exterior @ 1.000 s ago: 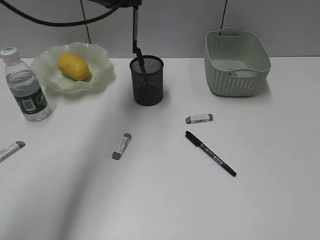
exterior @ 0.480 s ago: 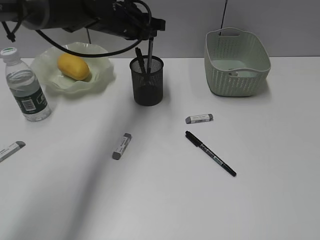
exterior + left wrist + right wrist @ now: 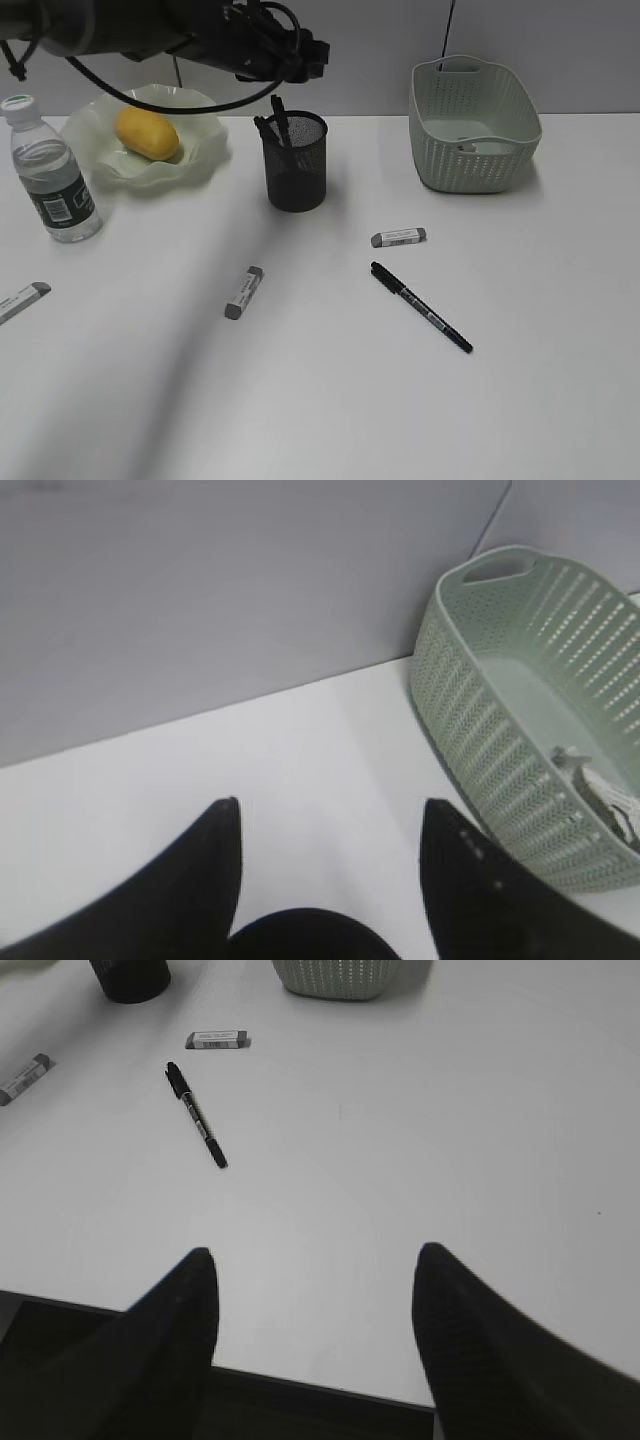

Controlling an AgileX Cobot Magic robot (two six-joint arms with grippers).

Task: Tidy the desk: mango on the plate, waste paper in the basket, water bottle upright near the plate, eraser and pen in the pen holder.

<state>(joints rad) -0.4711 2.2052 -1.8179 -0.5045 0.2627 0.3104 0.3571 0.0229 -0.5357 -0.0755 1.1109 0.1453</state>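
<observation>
White desk [image 3: 330, 400], grey wall behind; left gripper [image 3: 330, 815] and right gripper [image 3: 315, 1260] wide.

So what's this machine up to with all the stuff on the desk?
It is tidying. The left gripper, jaws open and empty, hangs above the pen holder, which has pens standing in it. The mango sits on the plate, the water bottle stands upright beside it, and the waste paper lies in the basket. One pen and three erasers lie on the desk. The right gripper hangs open, away from them.
</observation>
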